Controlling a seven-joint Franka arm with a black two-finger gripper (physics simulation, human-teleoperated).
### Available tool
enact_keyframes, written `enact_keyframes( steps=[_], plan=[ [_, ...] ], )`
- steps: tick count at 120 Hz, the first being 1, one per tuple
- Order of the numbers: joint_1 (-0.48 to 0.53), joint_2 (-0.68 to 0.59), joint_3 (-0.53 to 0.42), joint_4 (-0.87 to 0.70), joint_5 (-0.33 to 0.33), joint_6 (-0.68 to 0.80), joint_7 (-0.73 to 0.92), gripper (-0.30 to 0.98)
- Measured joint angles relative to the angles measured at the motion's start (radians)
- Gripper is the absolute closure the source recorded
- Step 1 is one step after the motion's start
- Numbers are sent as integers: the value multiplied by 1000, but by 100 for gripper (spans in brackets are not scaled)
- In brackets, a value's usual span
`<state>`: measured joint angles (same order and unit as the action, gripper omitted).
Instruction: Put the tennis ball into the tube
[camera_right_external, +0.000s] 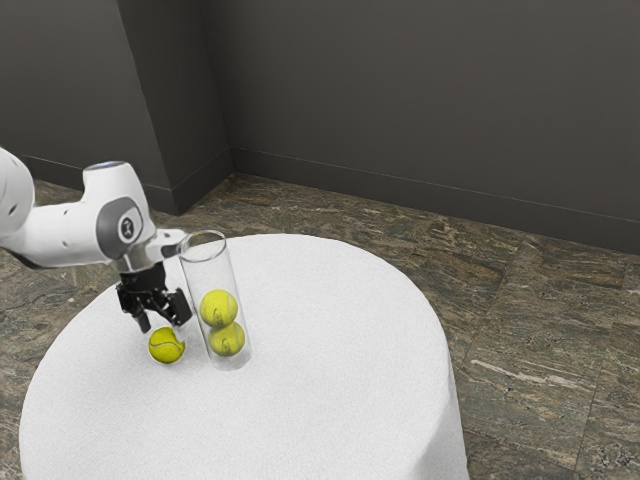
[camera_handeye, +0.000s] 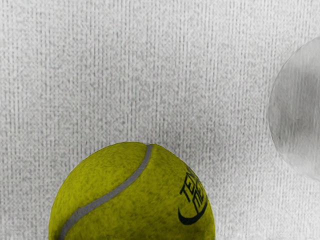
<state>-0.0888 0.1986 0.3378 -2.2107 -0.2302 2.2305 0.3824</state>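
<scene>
Your black two-finger gripper (camera_right_external: 163, 321), spread wide, hangs just above loose yellow tennis ball (camera_right_external: 166, 346) on white-draped round table (camera_right_external: 335, 385), beside upright clear tube (camera_right_external: 210, 276) holding two stacked balls (camera_right_external: 218, 308). Seemingly approach step; next, lower, straddle ball, grip.

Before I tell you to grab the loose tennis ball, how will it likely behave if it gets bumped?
The ball is round and sits on the tablecloth outside the tube, so a bump would probably set it rolling. Its surface looks like felt, so it shouldn't be very slippery. As a tennis ball, it's probably light and slightly springy.
</scene>
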Motion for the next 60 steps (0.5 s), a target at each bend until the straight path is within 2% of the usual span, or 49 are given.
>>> enact_keyframes(
  steps=[60],
  plan=[
    [8, 6, 8, -33, -34, -6, -7, 0]
  ],
)
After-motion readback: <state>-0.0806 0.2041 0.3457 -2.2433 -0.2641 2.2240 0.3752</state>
